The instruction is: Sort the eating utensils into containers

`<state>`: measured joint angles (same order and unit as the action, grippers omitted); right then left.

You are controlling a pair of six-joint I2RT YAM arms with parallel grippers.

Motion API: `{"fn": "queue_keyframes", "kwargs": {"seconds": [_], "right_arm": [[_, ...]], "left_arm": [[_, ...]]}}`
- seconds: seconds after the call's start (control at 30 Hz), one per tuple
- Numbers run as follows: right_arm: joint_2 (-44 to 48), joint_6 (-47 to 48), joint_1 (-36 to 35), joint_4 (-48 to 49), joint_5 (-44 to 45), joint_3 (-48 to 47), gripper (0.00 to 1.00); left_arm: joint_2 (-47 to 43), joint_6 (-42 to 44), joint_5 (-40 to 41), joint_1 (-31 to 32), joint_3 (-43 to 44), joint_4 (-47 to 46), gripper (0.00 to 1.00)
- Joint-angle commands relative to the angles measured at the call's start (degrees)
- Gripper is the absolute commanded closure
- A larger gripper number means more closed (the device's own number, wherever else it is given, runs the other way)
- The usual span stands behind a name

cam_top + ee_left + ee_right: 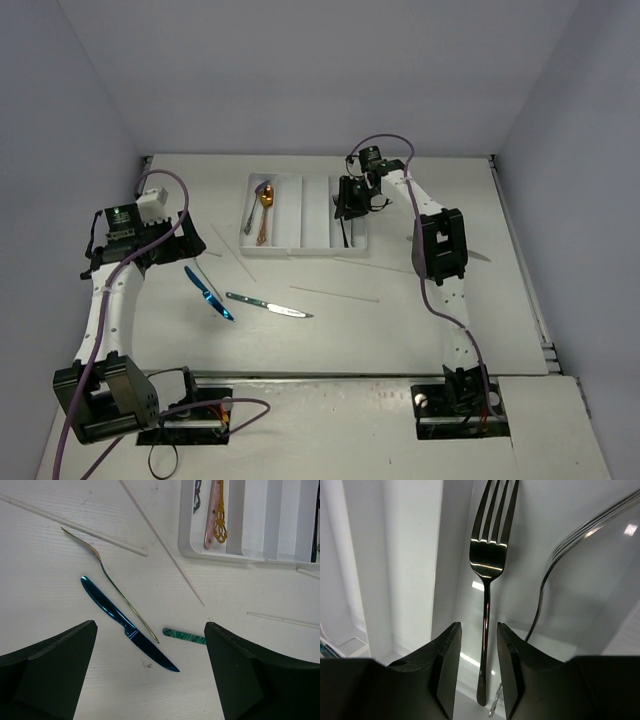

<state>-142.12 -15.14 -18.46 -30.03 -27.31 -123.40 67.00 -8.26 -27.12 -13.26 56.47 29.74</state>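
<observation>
Claw, left (149,630): jaws wide apart and empty, hovering over the worktop (50,580) left of the tray (186,540).
Loose utensils: blue knife (125,622), thin iridescent utensil (120,597), green-handled knife (184,635) and pale sticks (162,542) lie unsorted, front-left of the tray.
Tray, leftmost compartment: gold spoon (219,515) inside.
Tray, rightmost compartment: black fork (487,565) lies flat inside.
Claw, right (477,627): jaws slightly parted either side of the fork handle, not pinching it.
Risk: with so narrow a gap, rising could snag the handle and drag the fork out.
</observation>
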Motion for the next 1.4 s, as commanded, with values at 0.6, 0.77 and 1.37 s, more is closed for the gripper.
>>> {"fn": "queue_keyframes", "kwargs": {"seconds": [0.6,0.77,1.37], "right_arm": [[32.35,11.07,10.96,1.01,4.49,18.52,0.42],[33.13,12.59,13.09,1.20,4.25,24.90,0.44],[33.70,13.12,13.22,1.20,2.84,28.12,0.47]], "left_arm": [[13.43,-6.58,3.44,2.30,-1.25,3.34,0.28],[14.82,-7.38,5.44,7.78,-1.05,1.65,0.32],[22.62,-9.32,7.38,9.79,1.79,0.38,0.38]]}}
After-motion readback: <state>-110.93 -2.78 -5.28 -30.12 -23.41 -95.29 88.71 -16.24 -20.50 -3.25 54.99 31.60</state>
